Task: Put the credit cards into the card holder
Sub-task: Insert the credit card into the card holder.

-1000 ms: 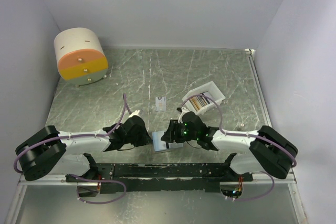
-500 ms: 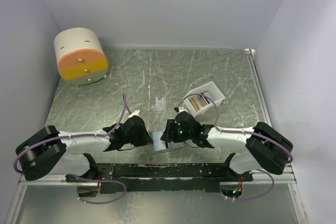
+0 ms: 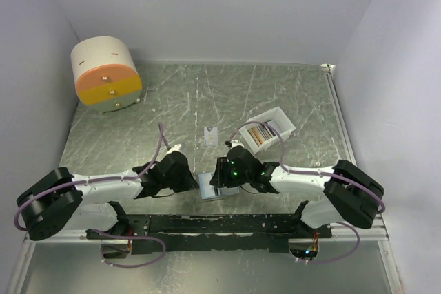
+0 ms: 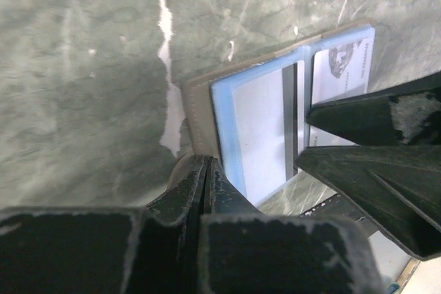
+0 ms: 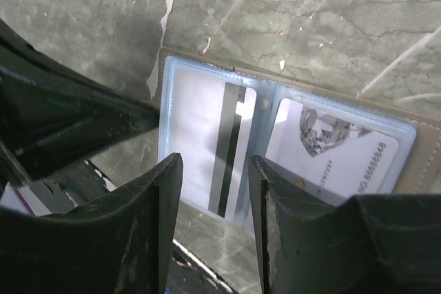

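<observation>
Card holder [image 5: 196,122] open flat (blue up), long axis left-right; left claw [image 4: 205,164] closed, right claw [image 5: 215,164] open.

**Twin white-and-black arms with lilac cabling**

The left arm [image 3: 103,185] and right arm [image 3: 306,184] share one build: slim white links between bulky, rounded black joint housings. A lilac cable [image 3: 162,144] loops along each. Small green lights [image 3: 236,167] glow on the right wrist. Both bases sit on a black rail [image 3: 220,225]. The right gripper [image 5: 216,163] has thick, matt black fingers [image 5: 148,225], grainy-surfaced.
</observation>
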Robot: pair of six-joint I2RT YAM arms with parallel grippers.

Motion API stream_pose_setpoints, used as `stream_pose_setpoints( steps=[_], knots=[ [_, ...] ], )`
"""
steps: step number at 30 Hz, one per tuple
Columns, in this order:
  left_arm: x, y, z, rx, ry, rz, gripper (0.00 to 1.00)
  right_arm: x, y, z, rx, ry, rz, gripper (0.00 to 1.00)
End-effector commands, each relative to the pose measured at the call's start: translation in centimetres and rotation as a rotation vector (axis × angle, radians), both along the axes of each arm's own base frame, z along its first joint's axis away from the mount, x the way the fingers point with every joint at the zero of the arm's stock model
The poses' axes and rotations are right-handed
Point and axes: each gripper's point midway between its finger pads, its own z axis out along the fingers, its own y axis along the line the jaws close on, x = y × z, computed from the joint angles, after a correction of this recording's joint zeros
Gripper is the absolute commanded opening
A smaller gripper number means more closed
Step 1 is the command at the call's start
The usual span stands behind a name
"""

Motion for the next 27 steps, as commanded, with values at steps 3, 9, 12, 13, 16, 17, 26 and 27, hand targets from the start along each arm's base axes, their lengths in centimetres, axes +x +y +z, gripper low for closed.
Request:
stream_pose_setpoints(
  steps=[3,9,12,13,16,17,26,27],
  knots=[
    [1.4,2.1,1.9,0.015,-0.042,0.045,0.07,0.7,-1.8,2.9,-0.079,-0.109,0.037,0.44],
    [1.4,0.2,4.7,-0.118,-0.064,0.012,0.23,0.3,-1.1,3.0,-0.018,-0.094,0.037,0.3],
    [1.1,-0.9,5.1,-0.205,-0.061,-0.001,0.31,0.6,-0.9,2.3,-0.021,-0.093,0.025,0.2],
    [1.1,-1.0,4.9,-0.214,-0.055,0.0,0.33,0.7,-0.9,2.0,-0.03,-0.09,0.025,0.19],
    [0.9,-0.9,4.4,-0.213,-0.038,0.004,0.36,0.6,-0.5,1.4,-0.044,-0.073,0.046,0.18],
    [0.8,-1.0,4.4,-0.218,-0.036,0.002,0.37,0.5,-0.4,1.1,-0.051,-0.066,0.05,0.18],
    [0.6,-1.5,3.5,-0.251,-0.028,-0.012,0.43,-0.4,-1.7,-2.2,-0.119,-0.008,0.049,0.13],
    [0.6,-1.5,3.5,-0.257,-0.029,-0.012,0.43,-0.5,-1.9,-2.4,-0.126,-0.005,0.043,0.11]
  ],
)
